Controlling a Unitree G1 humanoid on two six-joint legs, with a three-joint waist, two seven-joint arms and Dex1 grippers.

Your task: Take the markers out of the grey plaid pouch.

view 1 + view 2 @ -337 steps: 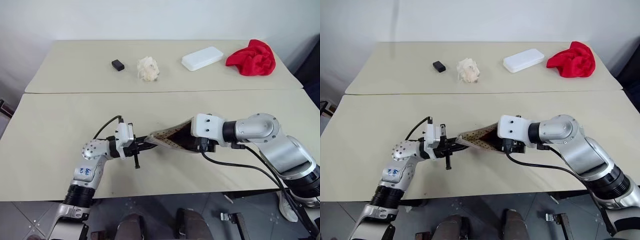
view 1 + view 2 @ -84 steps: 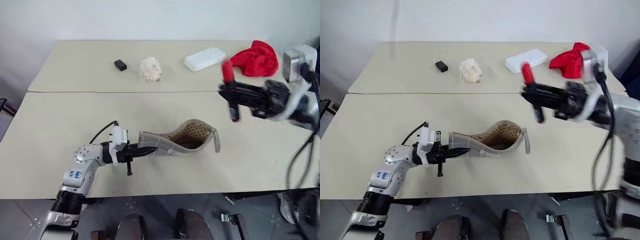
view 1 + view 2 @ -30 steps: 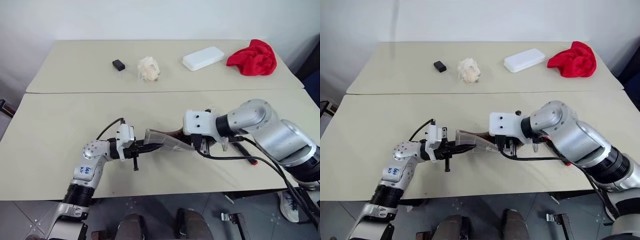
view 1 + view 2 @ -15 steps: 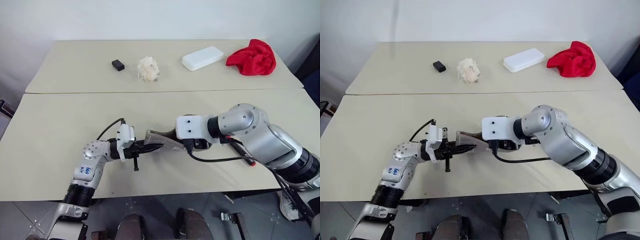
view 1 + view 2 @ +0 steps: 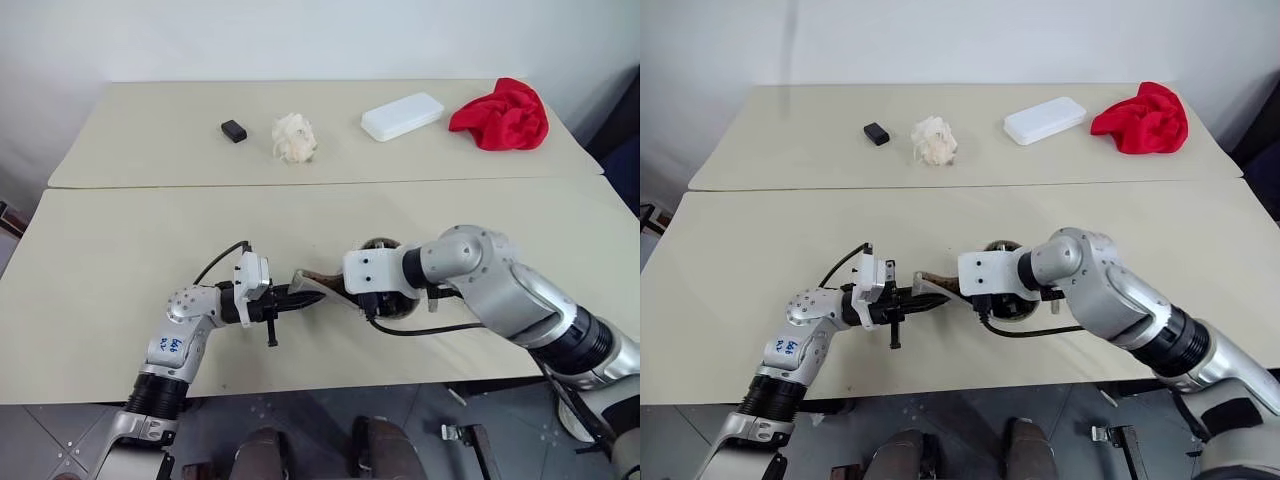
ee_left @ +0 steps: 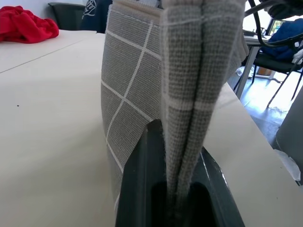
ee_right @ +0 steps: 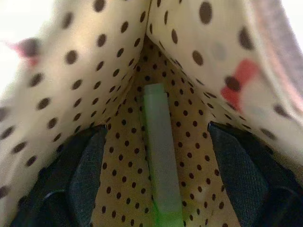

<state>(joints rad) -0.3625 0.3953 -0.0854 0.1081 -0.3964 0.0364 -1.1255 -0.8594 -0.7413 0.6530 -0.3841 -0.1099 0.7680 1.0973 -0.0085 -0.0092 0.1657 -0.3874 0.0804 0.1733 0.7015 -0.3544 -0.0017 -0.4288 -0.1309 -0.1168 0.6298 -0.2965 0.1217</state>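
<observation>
From the head camera, the grey plaid pouch [image 5: 325, 282] sits on the near table [image 5: 120, 250], stretched between the two arms close to the front edge. The left gripper [image 5: 298, 300] points sideways toward the right arm, its two black fingers pressed together on the pouch's near end. The right gripper [image 5: 378, 300] angles down into the pouch's open mouth, so its fingers are hidden there behind the white wrist block. No marker is in sight on the table. On the far table [image 5: 150, 150] stand a small black block [image 5: 234, 130], a crumpled white wad [image 5: 293, 137], a white case [image 5: 402, 116] and a red cloth [image 5: 500, 114], all well apart from the pouch. In the left wrist camera, the dark fingers [image 6: 142, 179] are clamped on a folded edge of the grey fabric with white grid lines, which rises upright between them, and the red cloth shows far off. In the right wrist camera, the view looks inside the pouch, at a cream lining with dark dots; the two dark fingers [image 7: 85, 170] stand wide apart against the lining on either side, and a light green marker [image 7: 161, 151] lies along the bottom fold between them, touched by neither.
</observation>
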